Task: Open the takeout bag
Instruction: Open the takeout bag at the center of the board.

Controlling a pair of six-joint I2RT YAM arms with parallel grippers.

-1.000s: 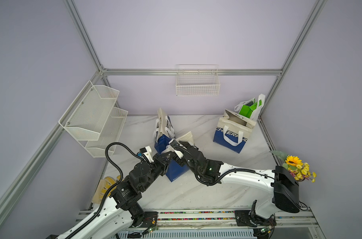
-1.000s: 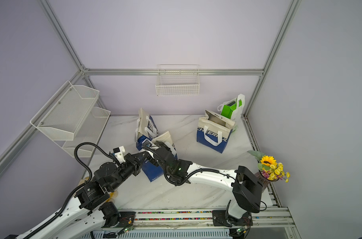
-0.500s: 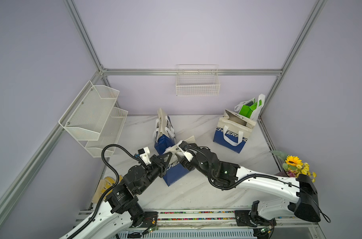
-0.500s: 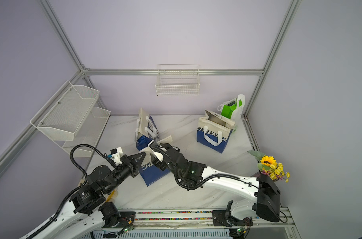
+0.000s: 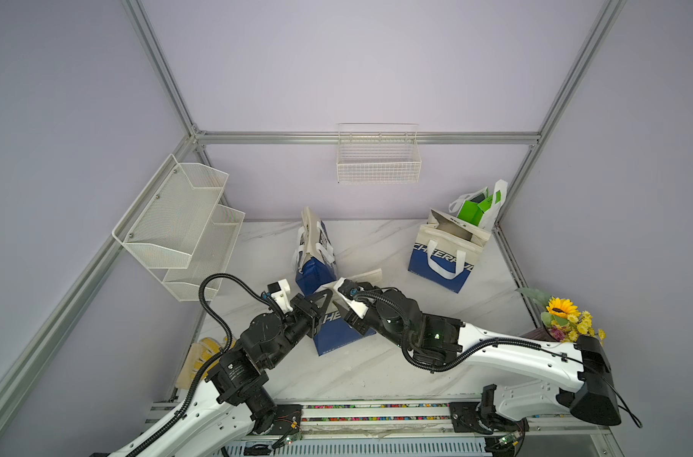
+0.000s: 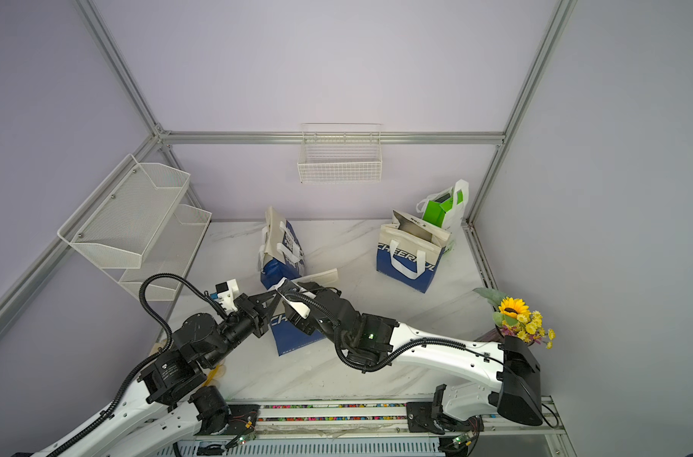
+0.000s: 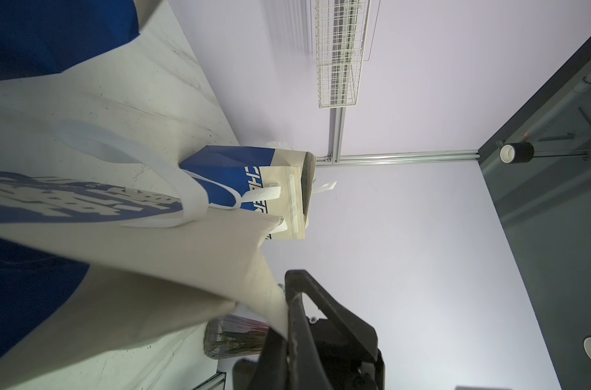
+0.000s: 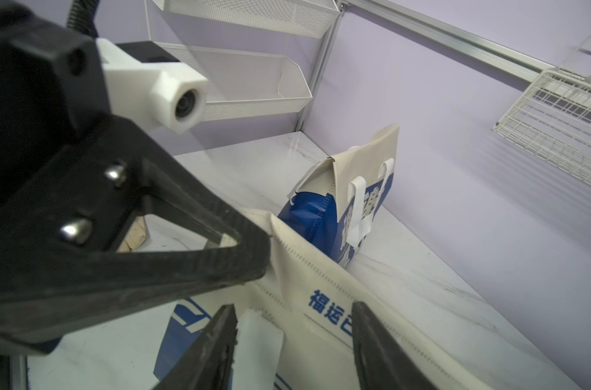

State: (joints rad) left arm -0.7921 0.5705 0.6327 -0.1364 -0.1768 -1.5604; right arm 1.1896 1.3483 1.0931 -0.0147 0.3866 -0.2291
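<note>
Lavender-walled cell w/ alu frame; white marble table [image 5: 380, 241] below. The takeout bag [image 5: 338, 336], blue w/ cream top, stands at centre-front of the table btwn the two arms, seen in both top views. The left gripper [image 8: 258, 256] is pressed together on the bag's cream top corner. In the left wrist view the fabric runs taut into its fingers [image 7: 295, 304]. The right gripper [image 8: 294, 314] has its jaws spread, straddling the cream rim and a white handle strap [image 8: 260, 334]. Its pads aren't seen clamping anything.

Vs 1 s ago:
- The right arm's shoulder block [image 5: 592, 380] has swung out toward the right wall, and the arm lies more stretched.
- The right gripper has drawn a little toward the front.
- The left clamp is on the same corner, and the bag is in approx the same spot.

A second bag [image 5: 313, 253] stands just behind the takeout bag. A third bag [image 5: 443, 261] sits open at rear right, w/ a green-white bag [image 5: 477, 207] in the corner behind it. There's a wire basket [image 5: 378, 158] on the back wall, a 2-tier mesh shelf [image 5: 178, 221] on the left wall and a sunflower bunch [image 5: 562, 312] at the right edge.
</note>
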